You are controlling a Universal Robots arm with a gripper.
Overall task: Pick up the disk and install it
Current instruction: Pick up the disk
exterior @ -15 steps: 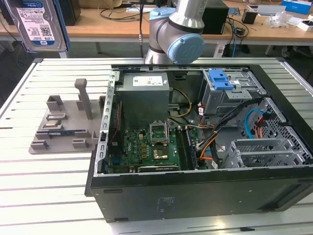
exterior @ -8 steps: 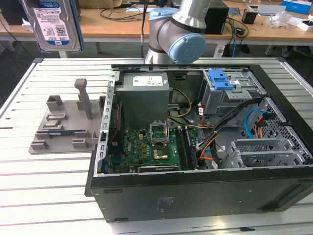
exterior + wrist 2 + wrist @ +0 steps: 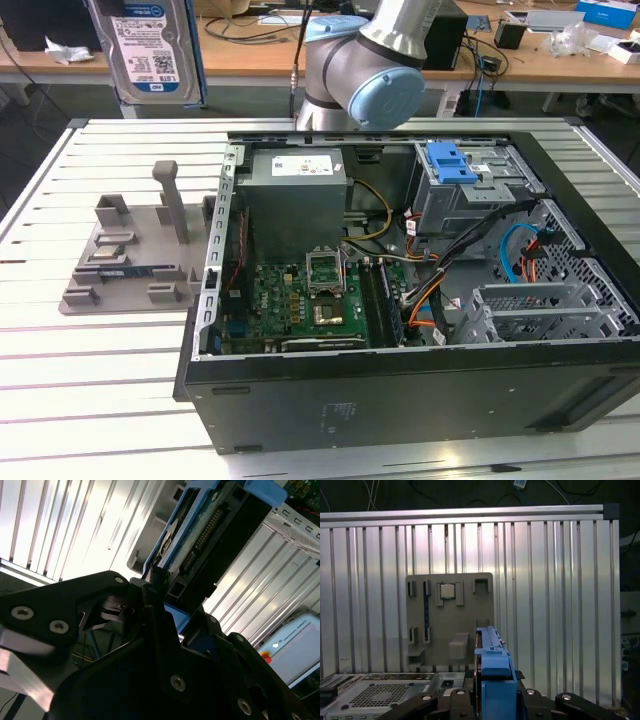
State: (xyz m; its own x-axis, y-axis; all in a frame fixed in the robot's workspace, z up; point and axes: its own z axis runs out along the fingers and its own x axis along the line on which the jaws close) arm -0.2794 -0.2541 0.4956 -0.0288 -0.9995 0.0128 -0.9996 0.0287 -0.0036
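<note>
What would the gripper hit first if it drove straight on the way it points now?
Clamped on the disk, the gripper points at the slatted table. The disk's leading edge would likely meet the grey fixture plate first, or the bare slats beside it; depth is unclear.

1. The computer case (image 3: 400,400) is sitting on the bench (image 3: 100,400), toward the exterior view's right edge.
2. The fixture plate (image 3: 130,265) is lying beside it, toward the left edge.
3. The disk (image 3: 150,50) is hanging above the bench, in the gripper (image 3: 495,696).
</note>
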